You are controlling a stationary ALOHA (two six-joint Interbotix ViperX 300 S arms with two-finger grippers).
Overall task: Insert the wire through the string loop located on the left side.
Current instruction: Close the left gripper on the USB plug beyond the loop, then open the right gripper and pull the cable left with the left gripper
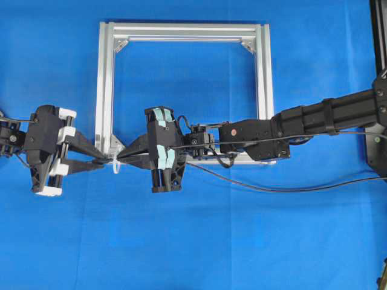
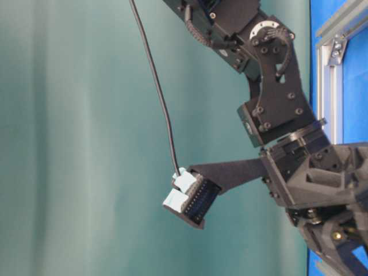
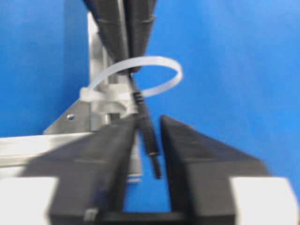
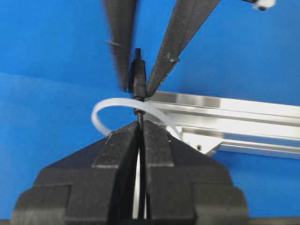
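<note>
- Wire (image 3: 146,133): plug passed through the string loop (image 3: 161,79) at the frame's (image 1: 107,84) lower-left corner, long axis running straight from my right end effector (image 4: 139,124) to my left end effector (image 3: 149,140).
- Right end effector: pressed together, pinching the wire behind the loop.
- Left end effector: fingers flank the plug; I cannot tell whether they grip it.

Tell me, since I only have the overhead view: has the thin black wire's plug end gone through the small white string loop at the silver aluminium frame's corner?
Observer: Yes. In the left wrist view the thin black wire pokes plug-first through the thin white string loop.
Operator: Is the left gripper around it?
Observer: The left gripper has one finger on each side of the plug. I cannot tell if it is clamped.
Operator: And the right?
Observer: The right wrist view shows the right gripper shut on the wire just behind the loop.
</note>
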